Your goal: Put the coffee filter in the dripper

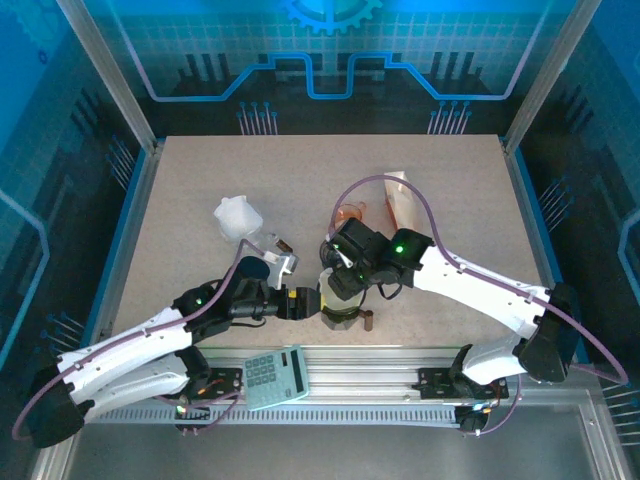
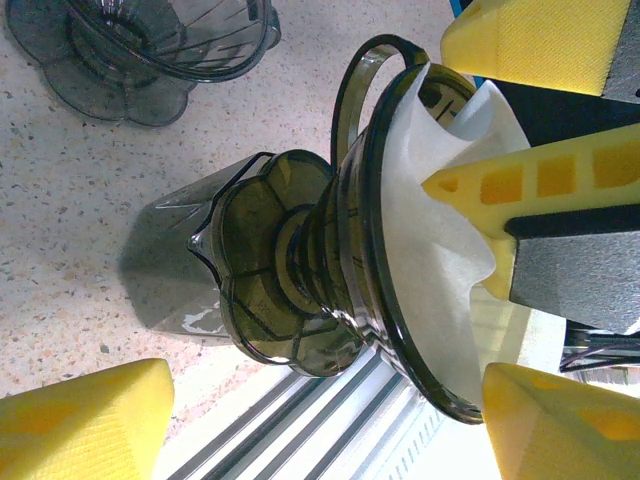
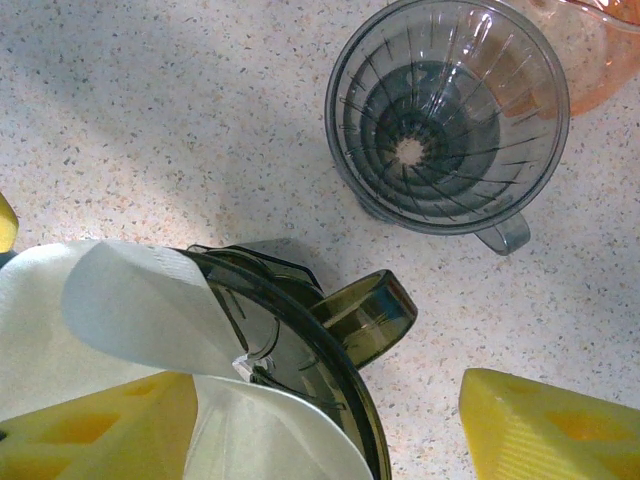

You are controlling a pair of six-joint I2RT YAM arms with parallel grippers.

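Top view: the arms meet at the near middle of the table (image 1: 200,180); the left gripper (image 1: 316,300) points toward 3 o'clock at the dripper (image 1: 345,318); the right gripper (image 1: 337,283) reaches onto it from 1 o'clock; spare filters (image 1: 238,215) lie at 10 o'clock of the dripper, well apart; an orange cup (image 1: 350,213) stands at 12 o'clock; a calculator (image 1: 275,378) rests at 7 o'clock on the rail

Left wrist: the dripper's rim faces 3 o'clock; the filter (image 2: 430,280) sits inside the cone, its edge rising past the rim at 1 o'clock; the left fingers (image 2: 85,425) are spread wide at 7 and 5 o'clock, either side of the dripper, the 7 o'clock one clear of it; one right finger (image 2: 520,180) pushes into the filter from 3 o'clock; a grey dripper (image 2: 150,50) stands at 11 o'clock

Right wrist: the filter lies at 8 o'clock in the dripper; the right gripper is spread, pinching nothing; one finger (image 3: 90,430) sits inside the filter at 7 o'clock, the other at 5 o'clock stands outside the rim, apart; the grey dripper stands upright at 1 o'clock, the orange cup just beside it
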